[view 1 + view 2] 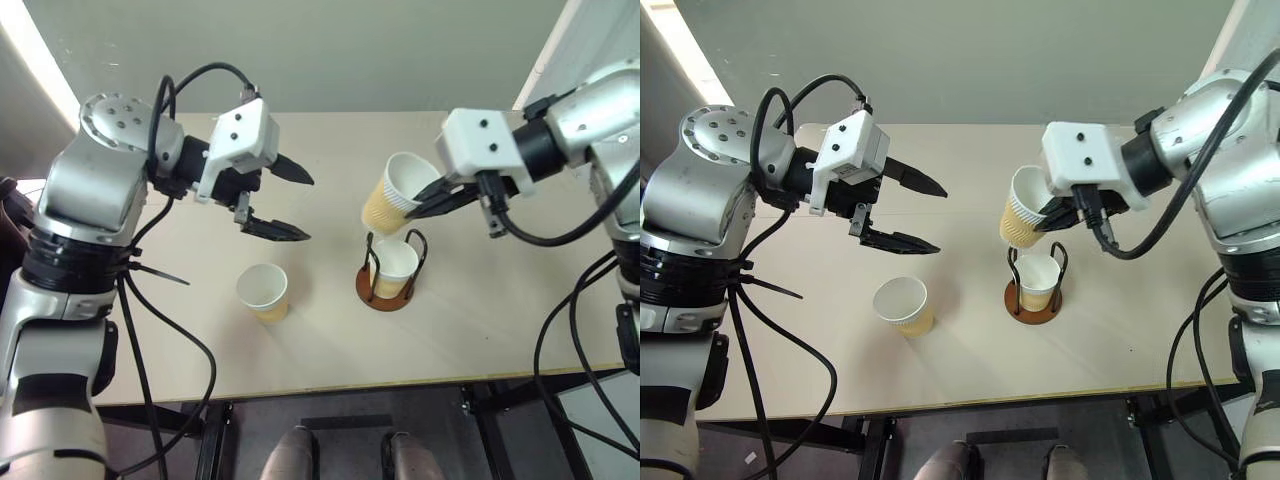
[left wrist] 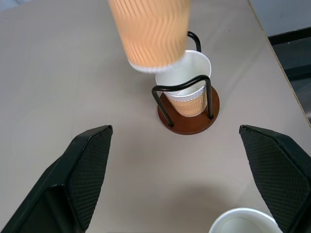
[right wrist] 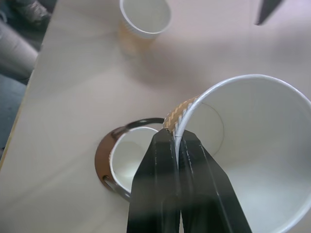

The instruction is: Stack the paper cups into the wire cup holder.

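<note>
On table (image 1: 480, 300), near centre: wire cup holder (image 1: 388, 272) standing upright with one paper cup (image 1: 395, 265) already seated between its loops. Judged one of three stacked.

Above and just to the holder's left: second cup (image 1: 392, 194) held tilted in the air, right gripper (image 1: 432, 199) pinched on its rim, one finger inside and one outside the wall. Not yet lowered into the seated cup; tilt to be corrected before nesting, in this inspector's judgement.

Well apart, toward the left: third cup (image 1: 263, 291) standing upright on the table, untouched. Left gripper (image 1: 288, 200) hovering above the table with fingers spread wide, holding nothing.

From the right wrist view: clamp on the rim confirmed, fingertips (image 3: 167, 145) closed tight on the wall. From the left wrist view: carried cup's ribbed base overlapping the seated cup's far rim; clearance between them not determinable there.
</note>
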Action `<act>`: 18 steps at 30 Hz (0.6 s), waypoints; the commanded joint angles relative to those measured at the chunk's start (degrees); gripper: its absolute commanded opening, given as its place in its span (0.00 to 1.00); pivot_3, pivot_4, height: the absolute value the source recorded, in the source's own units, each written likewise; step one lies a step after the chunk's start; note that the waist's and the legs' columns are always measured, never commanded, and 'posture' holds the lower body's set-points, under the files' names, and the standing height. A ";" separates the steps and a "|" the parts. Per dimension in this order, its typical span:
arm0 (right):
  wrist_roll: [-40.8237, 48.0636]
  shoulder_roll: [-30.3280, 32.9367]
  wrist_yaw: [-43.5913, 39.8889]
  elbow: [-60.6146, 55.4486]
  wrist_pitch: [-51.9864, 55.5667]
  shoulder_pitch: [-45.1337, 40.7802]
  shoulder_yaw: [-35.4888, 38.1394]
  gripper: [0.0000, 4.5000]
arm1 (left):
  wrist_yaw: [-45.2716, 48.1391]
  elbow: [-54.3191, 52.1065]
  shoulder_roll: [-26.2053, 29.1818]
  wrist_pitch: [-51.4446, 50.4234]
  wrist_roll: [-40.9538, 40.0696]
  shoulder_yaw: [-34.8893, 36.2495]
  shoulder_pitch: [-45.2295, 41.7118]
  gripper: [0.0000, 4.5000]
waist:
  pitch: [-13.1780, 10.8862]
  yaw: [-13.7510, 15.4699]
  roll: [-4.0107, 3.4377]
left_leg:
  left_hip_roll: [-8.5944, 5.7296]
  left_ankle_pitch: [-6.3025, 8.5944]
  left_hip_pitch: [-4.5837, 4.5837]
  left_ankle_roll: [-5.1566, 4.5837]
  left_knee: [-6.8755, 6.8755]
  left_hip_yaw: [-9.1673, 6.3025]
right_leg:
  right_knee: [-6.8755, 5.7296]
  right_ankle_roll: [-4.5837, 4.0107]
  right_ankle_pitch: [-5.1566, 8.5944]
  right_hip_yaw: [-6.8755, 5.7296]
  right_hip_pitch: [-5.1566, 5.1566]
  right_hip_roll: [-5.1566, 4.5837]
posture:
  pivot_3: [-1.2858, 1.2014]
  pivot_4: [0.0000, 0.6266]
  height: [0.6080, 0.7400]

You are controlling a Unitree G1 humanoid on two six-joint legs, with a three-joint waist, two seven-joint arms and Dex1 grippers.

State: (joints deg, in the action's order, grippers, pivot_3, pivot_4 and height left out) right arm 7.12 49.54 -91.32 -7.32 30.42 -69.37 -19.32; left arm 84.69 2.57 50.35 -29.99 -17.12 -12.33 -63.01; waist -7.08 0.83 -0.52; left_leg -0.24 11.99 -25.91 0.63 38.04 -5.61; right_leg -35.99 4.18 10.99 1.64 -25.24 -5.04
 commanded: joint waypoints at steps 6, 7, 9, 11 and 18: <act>-2.66 0.74 -0.48 0.70 -5.25 -0.83 -1.02 0.01 | -0.55 -1.52 0.85 0.00 -0.46 2.39 0.90 1.00 | 0.00 0.00 0.00 | 0.01 0.00 0.00 0.01 -0.03 0.00 | -0.03 0.00 0.00 0.00 -0.04 0.00 | 0.52 0.24 1.00; -2.72 0.94 -0.67 0.74 -5.60 -0.55 -0.96 0.01 | -0.61 -1.51 0.85 -0.01 -0.44 2.43 0.93 1.00 | 0.00 0.00 0.00 | 0.01 0.00 -0.01 0.01 -0.04 0.00 | -0.02 0.00 0.00 0.00 -0.04 0.00 | 0.52 0.24 1.00; -2.83 1.37 -0.96 0.92 -6.15 -0.12 -0.79 0.01 | -0.69 -1.53 0.80 -0.04 -0.48 2.51 0.94 1.00 | 0.00 0.00 0.00 | 0.01 0.00 -0.01 0.01 -0.03 0.00 | -0.02 0.00 0.00 0.00 -0.04 0.00 | 0.52 0.24 1.00; -2.63 2.11 -1.13 0.84 -6.50 0.40 -0.63 0.01 | -0.76 -1.51 0.71 -0.01 -0.47 2.49 0.91 1.00 | 0.00 0.00 0.00 | 0.01 -0.01 -0.01 0.02 -0.03 0.00 | -0.02 0.00 0.00 0.00 -0.04 0.00 | 0.52 0.24 1.00; -0.76 4.52 -1.17 -2.71 -6.19 3.51 -1.46 0.01 | -0.83 -1.10 0.19 0.29 -0.36 2.23 0.77 1.00 | 0.00 -0.07 0.00 | 0.02 -0.05 -0.01 0.09 -0.04 0.01 | -0.02 0.00 0.00 0.00 -0.04 0.00 | 0.52 0.24 1.00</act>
State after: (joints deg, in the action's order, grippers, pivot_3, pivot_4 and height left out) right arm 5.46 53.13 -92.23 -7.96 24.34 -65.48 -21.18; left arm 84.39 2.44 50.37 -30.05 -17.13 -12.10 -61.61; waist -7.08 0.76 -0.53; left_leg -0.23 11.94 -25.92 0.72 38.01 -5.59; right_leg -36.01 4.18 10.98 1.66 -25.28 -5.04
